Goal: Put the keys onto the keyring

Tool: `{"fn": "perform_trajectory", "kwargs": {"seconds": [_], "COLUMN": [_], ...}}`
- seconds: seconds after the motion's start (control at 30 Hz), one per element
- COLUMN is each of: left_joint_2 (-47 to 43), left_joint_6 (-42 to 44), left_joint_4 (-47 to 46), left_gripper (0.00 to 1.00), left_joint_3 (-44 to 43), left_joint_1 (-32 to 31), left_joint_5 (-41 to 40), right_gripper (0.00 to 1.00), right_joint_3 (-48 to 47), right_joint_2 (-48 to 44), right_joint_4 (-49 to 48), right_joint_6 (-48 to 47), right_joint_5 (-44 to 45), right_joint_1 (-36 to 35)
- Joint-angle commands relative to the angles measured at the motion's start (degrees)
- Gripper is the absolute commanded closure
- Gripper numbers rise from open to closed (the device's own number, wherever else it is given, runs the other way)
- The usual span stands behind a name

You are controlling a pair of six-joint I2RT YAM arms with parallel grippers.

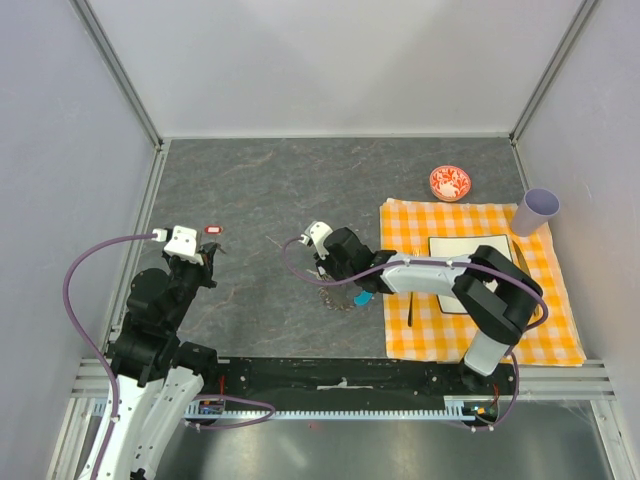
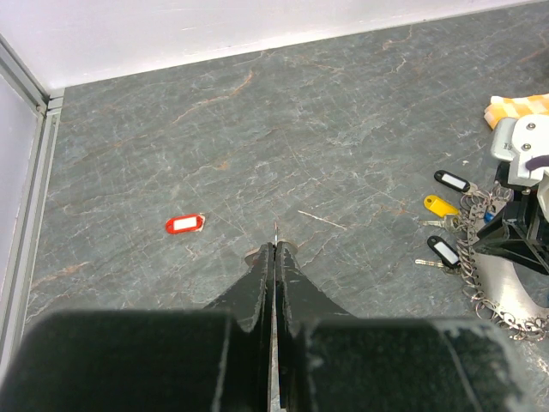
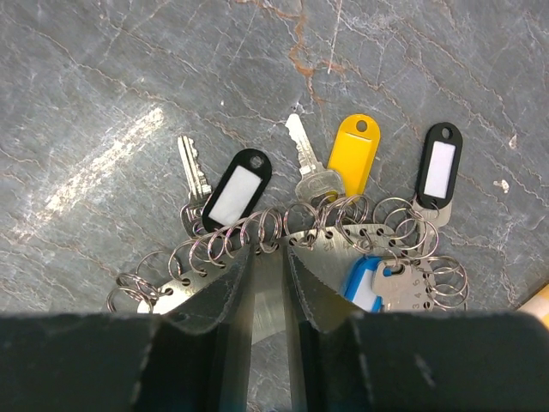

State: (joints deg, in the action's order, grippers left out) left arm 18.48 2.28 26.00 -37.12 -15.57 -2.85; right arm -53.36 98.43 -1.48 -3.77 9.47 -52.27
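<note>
Reaching toward 9 o'clock across the grey table (image 1: 260, 190), the right gripper (image 3: 270, 251) has its jaws narrowly apart and held over the curved metal band of the keyring (image 3: 339, 239), a bright strip of that band showing between the two fingers; the keyring lies flat on the table a little toward 6 o'clock from the middle, just off the 9 o'clock edge of the orange checked cloth (image 1: 500, 335); small wire rings line the band.

The keys (image 3: 309, 163) fan out from the band toward 12 o'clock in the right wrist view; a black-tagged key (image 3: 236, 189) lies at 11 o'clock of the fingertips, a yellow-tagged one (image 3: 353, 154) at 1 o'clock, a second black tag (image 3: 437, 163) at 2 o'clock, and a blue tag (image 3: 364, 287) with its key sits at 4 o'clock, right beside the finger; whether each is threaded on a ring I cannot tell.

The left gripper (image 2: 274, 251) has its jaws pressed together on nothing, well apart from the keyring at the gripper's 3 o'clock; a red tag (image 2: 184, 224) lies alone on the table at 10 o'clock of those fingertips; a red-and-white bowl (image 1: 450, 182) stands just past the cloth's 12 o'clock edge, a pale purple cup (image 1: 538, 210) at the cloth's 1 o'clock corner.
</note>
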Motion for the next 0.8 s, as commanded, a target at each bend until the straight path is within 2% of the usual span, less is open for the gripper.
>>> {"fn": "perform_trajectory", "kwargs": {"seconds": [0.0, 0.67, 0.77], "left_joint_2": [0.2, 0.2, 0.2], "left_joint_6": [-1.5, -1.5, -1.5], "left_joint_4": [-2.4, -2.5, -2.5], "left_gripper": [0.98, 0.98, 0.98], "left_joint_3": [0.0, 0.0, 0.0], "left_joint_1": [-0.1, 0.0, 0.0], "left_joint_5": [0.6, 0.7, 0.7], "right_gripper": [0.73, 0.76, 0.80], "right_joint_3": [0.7, 1.9, 1.9], "right_joint_2": [-1.4, 2.6, 2.8], "right_joint_4": [-2.0, -6.8, -7.0], "right_joint_6": [-1.5, -3.0, -3.1], "right_joint_5": [-1.5, -1.2, -1.2], "right_joint_1": [-0.2, -0.3, -0.3]}}
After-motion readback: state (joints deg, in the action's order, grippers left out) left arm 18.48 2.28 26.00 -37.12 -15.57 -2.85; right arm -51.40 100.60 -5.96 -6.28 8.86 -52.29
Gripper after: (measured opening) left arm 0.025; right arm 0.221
